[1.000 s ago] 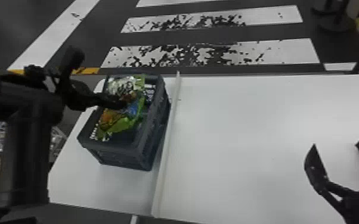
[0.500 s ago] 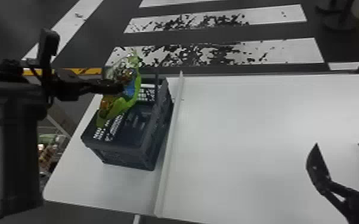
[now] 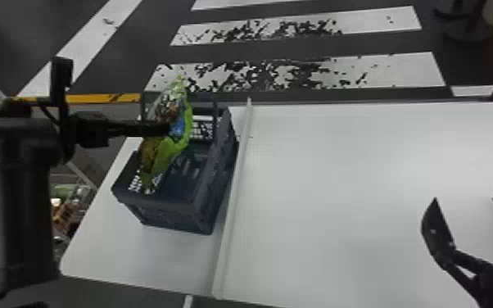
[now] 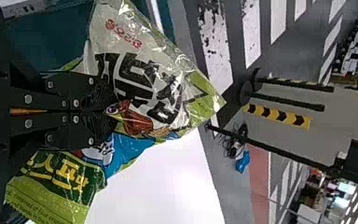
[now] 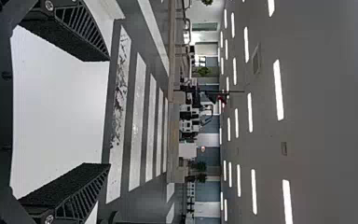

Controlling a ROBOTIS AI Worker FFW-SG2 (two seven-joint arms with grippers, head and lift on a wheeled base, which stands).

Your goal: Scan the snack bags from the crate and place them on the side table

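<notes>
- Biggest thing here is the white table (image 3: 360,184), with a raised strip (image 3: 235,196) running across it. Can't say for sure which part counts as the side table.
- Next up, the dark crate (image 3: 176,215), sitting on the table's left section, right beside that strip.
- Then the snack bag (image 3: 170,151), green with a clear part, hanging at a slant over the crate. Can't tell if its low end clears the rim. I'd call this step lifting it out, scan and placing still to do.
- Left gripper (image 4: 105,112) has its fingers pinched together on the bag around the middle. IMO the next move is up until the low end is free, then turning the code toward the scanner. That film looks slick, so go easy or it could slip or snag.
- Right gripper (image 3: 468,195) is spread wide with nothing in it, parked over the table's right side.
</notes>
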